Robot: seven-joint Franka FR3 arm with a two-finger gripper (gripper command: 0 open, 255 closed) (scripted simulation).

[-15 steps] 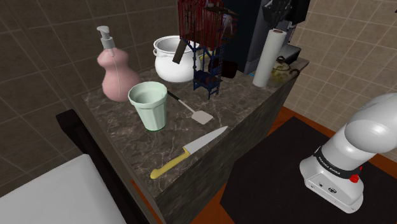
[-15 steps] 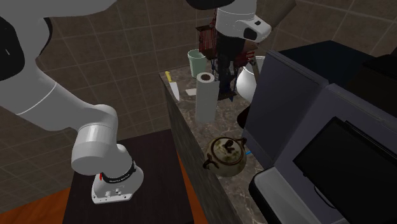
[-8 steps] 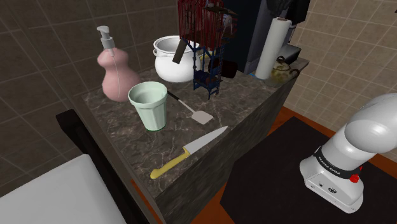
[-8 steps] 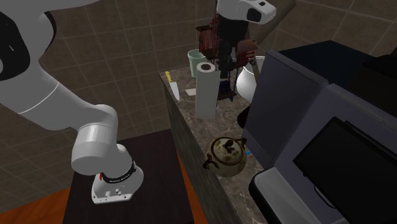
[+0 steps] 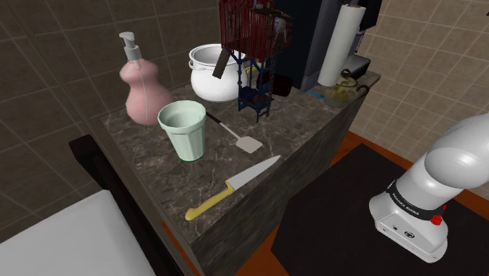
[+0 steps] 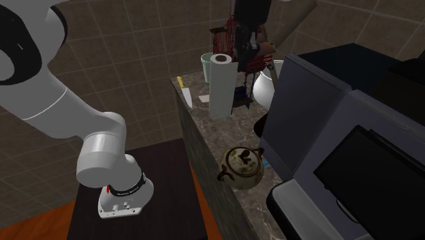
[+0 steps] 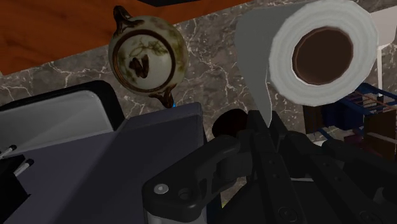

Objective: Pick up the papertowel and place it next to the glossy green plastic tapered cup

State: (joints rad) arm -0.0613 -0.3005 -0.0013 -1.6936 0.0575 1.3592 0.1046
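Note:
The white papertowel roll [image 5: 342, 45] hangs upright just above the far right end of the dark marble counter [image 5: 274, 168], beside a brown teapot [image 5: 343, 92]. In the second exterior view the papertowel roll [image 6: 221, 85] hangs beside the black gripper [image 6: 240, 46], which comes down from above. In the wrist view the black fingers [image 7: 262, 130] press against the side of the papertowel roll [image 7: 315, 54], whose brown core faces the camera. The gripper is shut on the roll. The pale green tapered cup [image 5: 182, 129] stands near the counter's middle, far from the roll.
Around the cup stand a pink soap dispenser [image 5: 143, 86], a white pot [image 5: 210, 72], a spatula [image 5: 235, 135] and a yellow-handled knife [image 5: 231, 187]. A red wire cage [image 5: 247, 27] on a blue stand [image 5: 255, 98] lies between roll and cup. A dark appliance [image 6: 327, 123] backs the counter.
The papertowel roll has risen off the counter with the gripper, step by step, and drifted slightly toward the shoulder view's right. Everything else on the counter stays put.

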